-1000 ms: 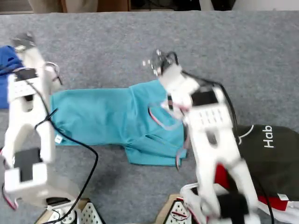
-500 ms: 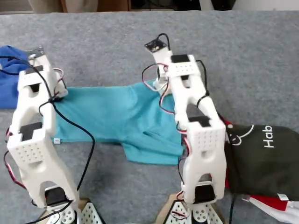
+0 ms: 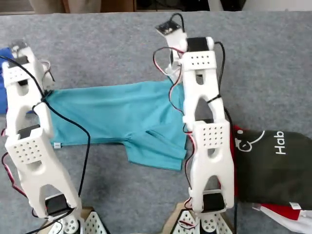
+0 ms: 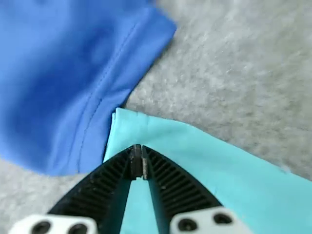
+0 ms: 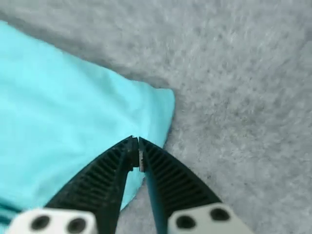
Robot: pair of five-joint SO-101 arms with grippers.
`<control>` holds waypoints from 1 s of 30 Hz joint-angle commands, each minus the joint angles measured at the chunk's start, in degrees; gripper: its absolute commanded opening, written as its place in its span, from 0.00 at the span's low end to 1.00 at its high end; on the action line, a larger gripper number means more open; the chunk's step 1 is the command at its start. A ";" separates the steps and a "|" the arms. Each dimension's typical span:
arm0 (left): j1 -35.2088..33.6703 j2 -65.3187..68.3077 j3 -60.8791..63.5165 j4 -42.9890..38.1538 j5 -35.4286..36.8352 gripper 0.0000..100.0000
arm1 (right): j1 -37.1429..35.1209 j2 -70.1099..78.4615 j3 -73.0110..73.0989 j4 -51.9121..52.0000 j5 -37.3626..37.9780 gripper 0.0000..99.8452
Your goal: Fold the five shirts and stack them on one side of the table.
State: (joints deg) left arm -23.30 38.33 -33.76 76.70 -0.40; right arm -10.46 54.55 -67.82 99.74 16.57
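1. The step in hand looks like spreading the teal shirt (image 3: 117,117) flat after its first fold. It lies on the grey tabletop (image 3: 97,48), stretched between the two pairs of jaws.
2. The left jaws, at the end of the left arm (image 3: 29,146), are pressed together on the shirt just inside one far corner, apparently pinching the cloth.
3. The right jaws, on the right arm (image 3: 207,141), are pressed together at the hem beside the other far corner, likewise seeming to nip it.
4. The edge running from one pair of jaws to the other looks straight and taut. Back toward the arm bases, a sleeve sticks out, nearly flat.
5. The next move probably calls for both jaws to carry the pinched edge evenly back toward the bases, or to release and smooth the sleeve first.
6. The blue shirt (image 4: 58,73) lies just beyond the left jaws, its hem touching the teal corner, so room there is tight.
7. Bare tabletop lies ahead of the right jaws. Behind them, beside the arm base, a black shirt (image 3: 278,170) rests on a red shirt (image 3: 285,210).
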 commanded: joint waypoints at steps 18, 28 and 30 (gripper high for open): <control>-6.77 -3.30 -11.87 22.07 -14.59 0.02 | -15.52 -35.56 57.80 -13.98 0.53 0.00; -8.18 -6.90 2.29 15.47 -14.59 0.02 | -21.32 -35.91 74.95 -24.62 -6.07 0.00; -7.91 -11.30 10.81 10.55 -14.59 0.02 | -23.60 -36.62 75.38 -22.51 -6.51 0.00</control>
State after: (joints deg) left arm -31.38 34.99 -31.56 92.44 -14.90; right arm -30.77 22.99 6.90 75.82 11.12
